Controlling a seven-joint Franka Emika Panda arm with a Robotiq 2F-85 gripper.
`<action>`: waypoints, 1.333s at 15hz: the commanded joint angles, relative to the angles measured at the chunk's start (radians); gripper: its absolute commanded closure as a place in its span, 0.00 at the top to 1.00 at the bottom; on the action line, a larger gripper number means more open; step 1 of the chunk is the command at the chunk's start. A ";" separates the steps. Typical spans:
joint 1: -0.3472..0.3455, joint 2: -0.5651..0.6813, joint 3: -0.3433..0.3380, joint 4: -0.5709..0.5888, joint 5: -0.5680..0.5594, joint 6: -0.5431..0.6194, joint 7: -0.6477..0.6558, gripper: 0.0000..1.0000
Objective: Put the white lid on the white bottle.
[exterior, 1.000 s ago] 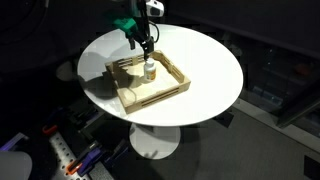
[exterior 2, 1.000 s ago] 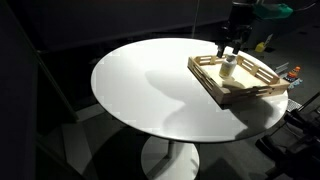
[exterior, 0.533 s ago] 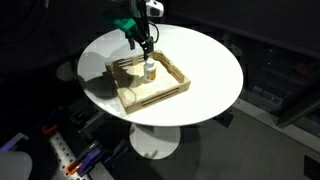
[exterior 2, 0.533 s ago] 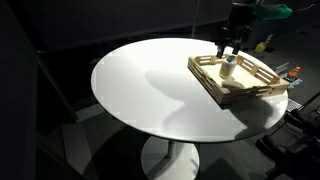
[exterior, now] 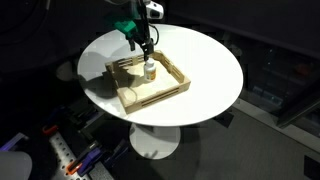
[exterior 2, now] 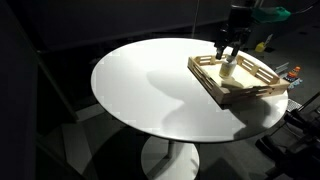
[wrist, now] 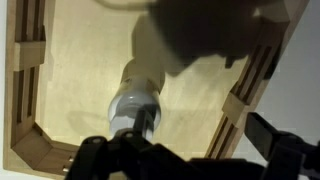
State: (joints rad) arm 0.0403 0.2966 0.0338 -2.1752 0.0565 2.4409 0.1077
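Observation:
The white bottle [exterior: 149, 70] stands upright inside the wooden tray [exterior: 165, 93]; it also shows in an exterior view [exterior 2: 229, 64]. In the wrist view I look down on the bottle [wrist: 143, 72], and a round pale top, seemingly the white lid [wrist: 133, 104], sits on it. No loose lid shows elsewhere. My gripper [exterior: 146, 45] hangs just above the bottle with its fingers spread wide and nothing between them. In the wrist view the bottle is close to the left finger [wrist: 98, 152], and the gripper [wrist: 190, 150] is open.
The tray [exterior 2: 240, 88] lies on a round white pedestal table [exterior: 205, 60], near its edge in an exterior view [exterior 2: 150, 80]. The tray's wooden walls and corner blocks [wrist: 238, 105] surround the bottle. Dark clutter lies on the floor around the table.

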 commanded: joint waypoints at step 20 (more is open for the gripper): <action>-0.032 -0.275 -0.038 -0.039 0.001 -0.281 -0.028 1.00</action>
State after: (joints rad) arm 0.0298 0.1163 0.0079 -2.1780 0.0563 2.2415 0.1071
